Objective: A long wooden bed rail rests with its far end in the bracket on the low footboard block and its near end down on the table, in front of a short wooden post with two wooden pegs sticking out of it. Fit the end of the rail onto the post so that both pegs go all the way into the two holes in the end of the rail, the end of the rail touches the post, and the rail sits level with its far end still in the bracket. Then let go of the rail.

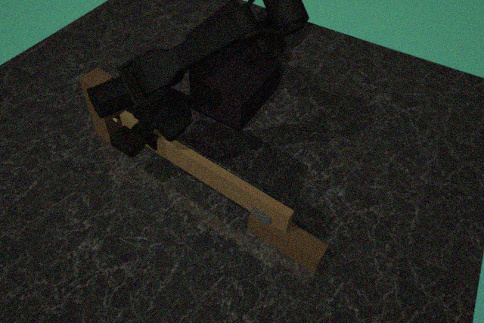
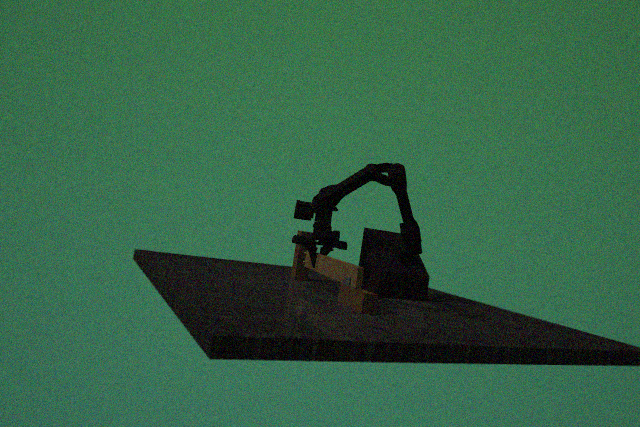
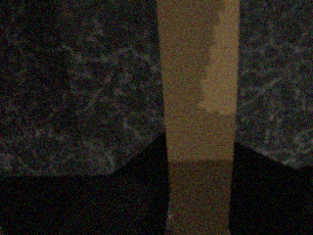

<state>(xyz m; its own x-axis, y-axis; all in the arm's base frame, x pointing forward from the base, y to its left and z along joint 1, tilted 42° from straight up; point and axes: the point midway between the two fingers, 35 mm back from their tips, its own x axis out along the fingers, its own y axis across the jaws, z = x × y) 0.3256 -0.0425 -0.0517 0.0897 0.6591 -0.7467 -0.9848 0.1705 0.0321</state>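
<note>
Your end effector (image 1: pixel 131 138) is pinching the wooden bed rail (image 1: pixel 222 180) near its post end, fingers narrowly spread and pressed against the rail's two long sides. In the wrist view the rail (image 3: pixel 201 98) runs straight up the middle between the dark fingers, which flank it at the bottom of the picture. From the top view you can see the rail lying diagonally across the dark marbled tabletop (image 1: pixel 371 155), its far end seated in the bracket (image 1: pixel 261 215) on the low footboard block (image 1: pixel 301 246). The gripped end sits close to the short wooden post (image 1: pixel 94 81); the arm hides the joint, so you cannot tell whether the pegs are fully in. In the exterior view the rail (image 2: pixel 338 269) slopes slightly between post (image 2: pixel 298 262) and block.
</note>
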